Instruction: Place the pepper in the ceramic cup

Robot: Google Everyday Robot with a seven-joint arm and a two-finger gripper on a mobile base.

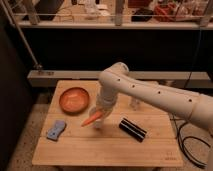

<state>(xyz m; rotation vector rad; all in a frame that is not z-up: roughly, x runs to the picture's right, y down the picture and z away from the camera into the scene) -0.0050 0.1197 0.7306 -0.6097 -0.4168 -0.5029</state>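
Note:
The pepper is slim and orange-red, tilted with its pointed end down to the left. My gripper is shut on its upper end and holds it well above the wooden table, to the right of and in front of the orange bowl. The white arm reaches in from the right. The ceramic cup does not show clearly; it may be hidden behind my gripper and the pepper.
A grey-blue sponge-like object lies at the front left. A black oblong object lies right of the gripper. A small pale shaker stands behind it. A window ledge and railing run behind the table.

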